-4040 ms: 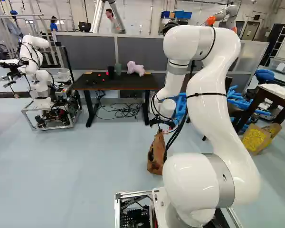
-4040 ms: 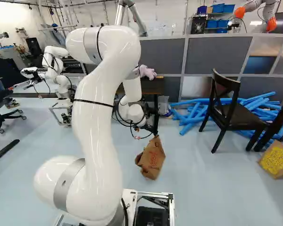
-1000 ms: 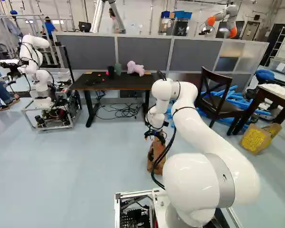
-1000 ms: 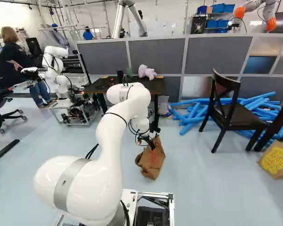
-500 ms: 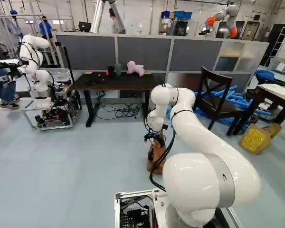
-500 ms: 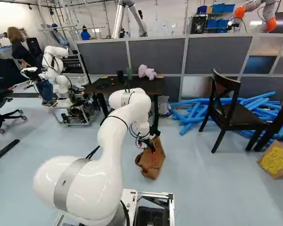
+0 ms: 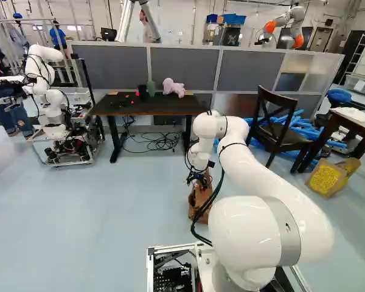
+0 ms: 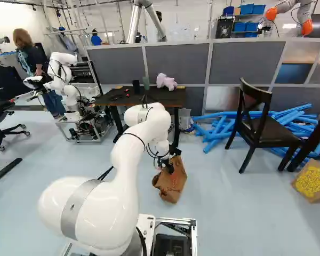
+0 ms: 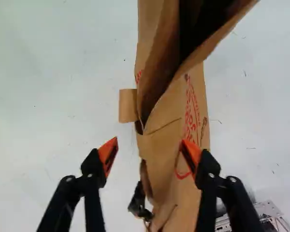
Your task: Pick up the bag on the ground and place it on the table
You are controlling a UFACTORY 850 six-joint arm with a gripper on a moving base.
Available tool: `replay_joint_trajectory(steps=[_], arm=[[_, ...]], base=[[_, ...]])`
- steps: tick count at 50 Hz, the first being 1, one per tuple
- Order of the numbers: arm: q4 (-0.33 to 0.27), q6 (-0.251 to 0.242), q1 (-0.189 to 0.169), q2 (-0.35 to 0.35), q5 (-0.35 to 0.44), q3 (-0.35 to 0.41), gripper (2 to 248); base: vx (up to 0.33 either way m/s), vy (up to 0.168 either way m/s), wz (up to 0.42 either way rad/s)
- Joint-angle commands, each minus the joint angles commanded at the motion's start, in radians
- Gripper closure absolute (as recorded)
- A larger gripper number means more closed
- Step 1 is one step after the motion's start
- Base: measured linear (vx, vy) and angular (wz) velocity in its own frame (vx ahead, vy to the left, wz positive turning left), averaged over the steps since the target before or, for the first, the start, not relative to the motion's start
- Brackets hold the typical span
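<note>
My gripper (image 8: 167, 167) is at the top of the brown paper bag (image 8: 170, 185), which stands on the floor just ahead of the base. In the wrist view the gripper (image 9: 150, 153) is open, with the bag's creased upper edge (image 9: 159, 150) between its fingers. One orange pad (image 9: 191, 153) overlaps the printed side of the bag; floor shows between the other pad (image 9: 108, 153) and the paper. The black table (image 7: 147, 109) stands beyond the bag, toward the left of the left base view.
A pink plush toy (image 7: 173, 87) and a dark cup (image 7: 142, 92) stand on the black table. A chair (image 8: 258, 128), blue tubes (image 8: 218, 130) and a yellow-printed bag (image 7: 328, 177) are to the right. Another robot (image 7: 45, 91) stands at the left, a person beside it.
Over these seconds my arm has come down and its gripper has reached the bag's top; in the last half second it has shifted only slightly. The base and the bag stay put.
</note>
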Motion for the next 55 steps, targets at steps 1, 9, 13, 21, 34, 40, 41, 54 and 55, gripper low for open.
replay_joint_trajectory(steps=[1, 9, 13, 21, 34, 40, 41, 54, 55], arm=[[0.000, 0.000, 0.000, 0.000, 0.000, 0.000, 53], [0.000, 0.000, 0.000, 0.000, 0.000, 0.000, 129], [0.000, 0.000, 0.000, 0.000, 0.000, 0.000, 167], [0.000, 0.000, 0.000, 0.000, 0.000, 0.000, 204], [0.000, 0.000, 0.000, 0.001, 0.000, 0.001, 229], [0.000, 0.000, 0.000, 0.016, 0.000, 0.015, 229], [0.000, 0.000, 0.000, 0.018, 0.000, 0.017, 229], [0.000, 0.000, 0.000, 0.065, -0.030, 0.063, 229], [0.000, 0.000, 0.000, 0.069, -0.033, 0.066, 229]], base=[[0.000, 0.000, 0.000], [0.000, 0.000, 0.000], [0.000, 0.000, 0.000], [0.000, 0.000, 0.000], [0.000, 0.000, 0.000], [0.000, 0.000, 0.000], [0.000, 0.000, 0.000], [0.000, 0.000, 0.000], [0.000, 0.000, 0.000]])
